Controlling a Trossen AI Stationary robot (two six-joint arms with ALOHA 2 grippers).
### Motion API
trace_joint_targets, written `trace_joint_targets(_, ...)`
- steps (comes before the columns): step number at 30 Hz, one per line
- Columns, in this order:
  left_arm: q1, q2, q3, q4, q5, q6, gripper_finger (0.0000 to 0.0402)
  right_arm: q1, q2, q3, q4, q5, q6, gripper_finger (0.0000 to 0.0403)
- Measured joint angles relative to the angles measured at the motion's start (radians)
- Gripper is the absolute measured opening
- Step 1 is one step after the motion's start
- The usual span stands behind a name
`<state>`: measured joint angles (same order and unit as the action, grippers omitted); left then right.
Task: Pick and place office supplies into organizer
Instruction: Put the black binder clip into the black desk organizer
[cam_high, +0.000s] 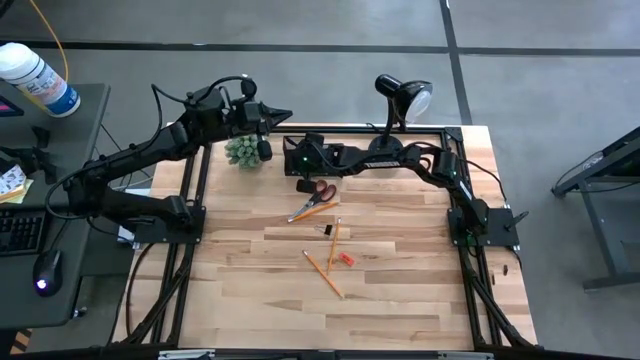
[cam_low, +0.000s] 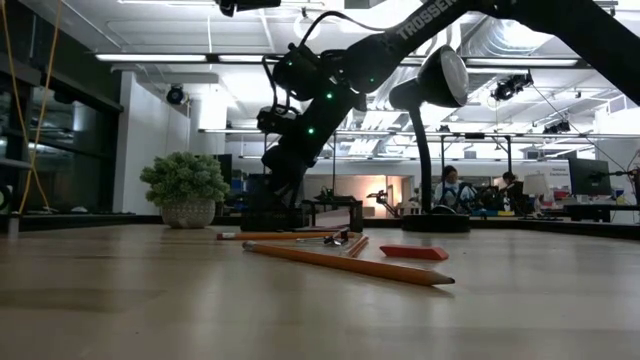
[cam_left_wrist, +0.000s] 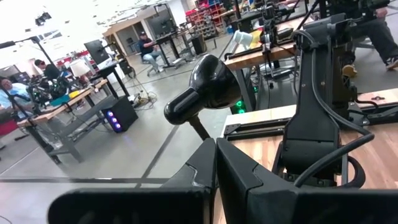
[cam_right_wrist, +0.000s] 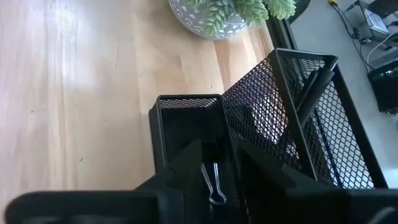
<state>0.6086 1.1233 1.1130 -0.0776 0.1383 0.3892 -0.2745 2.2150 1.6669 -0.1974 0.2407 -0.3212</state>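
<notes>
At the back of the desk (cam_high: 400, 300), the right hand (cam_right_wrist: 217, 165) hung directly over the black mesh organizer (cam_right_wrist: 292, 118), its fingers (cam_right_wrist: 180, 168) slightly spread above the low front compartment. A small clip (cam_right_wrist: 214, 180) showed between them; whether it was held or already lying in the compartment could not be told. A dark pen (cam_right_wrist: 311, 93) leaned inside the taller mesh section. The organizer stood just beside the plant (cam_high: 245, 150), with the lamp (cam_high: 400, 100) behind it toward the right.

The left hand (cam_left_wrist: 216, 168), fingers pressed together and pinching nothing, waited raised at the back left edge, near the plant.

Out on the desk, supplies lay loose: orange-handled scissors (cam_high: 318, 192) nearest the organizer, a pencil (cam_high: 308, 211) touching them, a dark clip (cam_high: 326, 230) beside a second pencil (cam_high: 333, 243), a red eraser (cam_high: 345, 259) just beyond, and a third pencil (cam_high: 323, 273) lying diagonally nearest the front.
</notes>
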Motion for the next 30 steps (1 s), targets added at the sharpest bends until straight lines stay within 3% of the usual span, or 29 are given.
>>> trace_joint_targets(6, 0.000, 0.000, 0.000, -0.042, 0.000, 0.035, 0.0003, 0.000, -0.070, 0.000, -0.088, -0.049, -0.020, 0.0114)
trace_joint_targets(12, 0.000, 0.000, 0.000, -0.141, 0.002, 0.052, 0.0003, -0.020, -0.198, 0.002, -0.289, -0.302, 0.049, 0.0100)
trace_joint_targets(17, 0.000, 0.000, 0.000, -0.272, 0.069, 0.052, 0.0003, -0.012, -0.247, 0.002, -0.465, -0.428, 0.071, 0.0087)
trace_joint_targets(23, -0.007, 0.000, 0.000, -0.378, 0.189, 0.006, 0.0003, 0.066, -0.246, -0.012, -0.599, -0.418, 0.173, 0.0074)
trace_joint_targets(30, -0.147, -0.011, 0.000, -0.411, 0.193, -0.069, 0.0003, 0.161, -0.244, -0.075, -0.564, -0.354, 0.315, 0.0073)
